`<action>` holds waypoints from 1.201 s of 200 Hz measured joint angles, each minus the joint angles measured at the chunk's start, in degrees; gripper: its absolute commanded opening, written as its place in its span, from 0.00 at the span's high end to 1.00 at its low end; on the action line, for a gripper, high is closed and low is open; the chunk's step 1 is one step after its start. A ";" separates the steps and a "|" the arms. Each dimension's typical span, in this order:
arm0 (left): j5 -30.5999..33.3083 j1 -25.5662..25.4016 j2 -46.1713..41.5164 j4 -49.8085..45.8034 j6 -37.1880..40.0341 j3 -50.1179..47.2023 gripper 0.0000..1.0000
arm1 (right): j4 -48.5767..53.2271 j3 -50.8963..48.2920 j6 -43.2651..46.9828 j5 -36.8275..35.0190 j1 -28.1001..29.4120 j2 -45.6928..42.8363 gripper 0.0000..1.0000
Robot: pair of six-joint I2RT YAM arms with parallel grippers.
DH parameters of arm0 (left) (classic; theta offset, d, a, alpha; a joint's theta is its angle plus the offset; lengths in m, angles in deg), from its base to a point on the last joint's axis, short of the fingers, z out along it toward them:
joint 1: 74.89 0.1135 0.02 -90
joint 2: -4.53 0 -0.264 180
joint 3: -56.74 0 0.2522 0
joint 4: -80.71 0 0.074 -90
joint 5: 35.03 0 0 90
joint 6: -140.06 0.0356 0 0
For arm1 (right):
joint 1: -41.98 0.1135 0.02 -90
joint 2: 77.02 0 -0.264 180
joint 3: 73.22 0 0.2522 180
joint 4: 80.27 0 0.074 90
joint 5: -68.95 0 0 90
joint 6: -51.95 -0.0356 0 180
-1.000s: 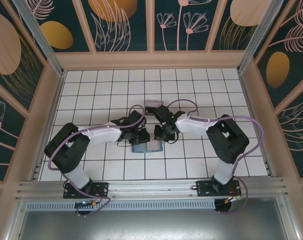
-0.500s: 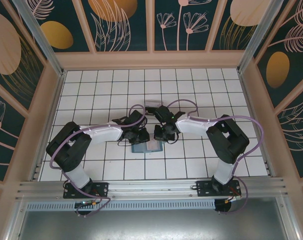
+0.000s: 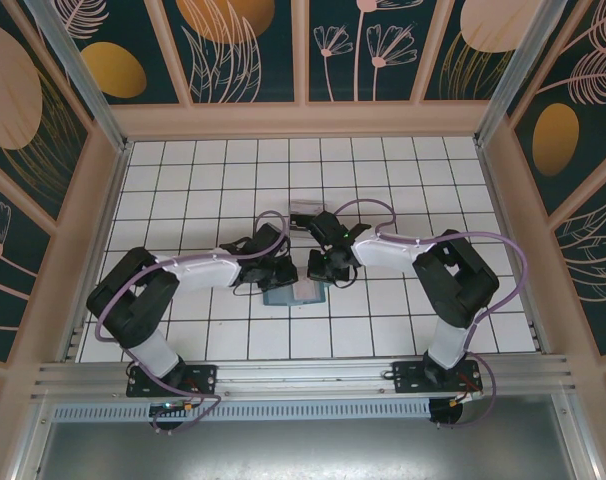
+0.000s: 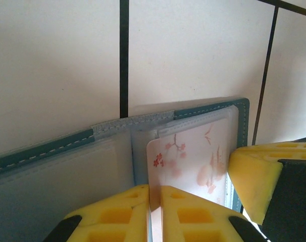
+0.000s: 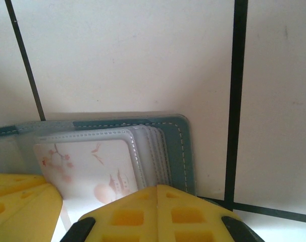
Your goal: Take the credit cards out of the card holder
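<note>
the card holder [image 3: 295,293] lies open and flat on the tiled worktop [image 3: 383,180] between the 2 arms. the step in hand looks to be drawing the top credit card [image 4: 188,156] (pale, with a pink blossom print) out of its clear sleeve [image 5: 148,146] on the holder's right panel. to do it well, i'd judge the pull should run flat, slow and straight along the sleeve's opening, with no lift. a tilt would likely drag the whole sleeve stack or fold the panel over. the other arm should bear down on the holder so it cannot slide with the card. if the card bows or the teal cover creeps, the grip is probably too shallow and wants resetting further in. the left jaws are all but closed, their yellow pads [image 4: 130,196] pinched on the card's near left edge, which runs down into the thin seam between them. the right jaws are fully closed, pads [image 5: 168,199] meeting tip to tip. they sit at the near edge of the right panel, where the sleeve stack meets the stitched teal border. they seem to pin the holder down, though i cannot tell whether a sleeve edge is caught between them.
</note>
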 measured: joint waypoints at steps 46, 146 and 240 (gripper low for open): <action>-0.31 0.22 -2.10 1.53 -0.94 -1.44 0.92 | -0.42 -0.35 -0.17 0.00 0.00 -0.22 0.94; 0.57 0.22 -6.16 1.53 -0.98 -5.14 0.94 | -0.44 -0.35 -0.24 -0.02 0.00 -0.22 0.88; 0.48 0.20 -4.13 3.30 -1.60 -4.81 0.94 | 1.01 -0.50 -1.46 -0.70 0.87 -2.38 0.65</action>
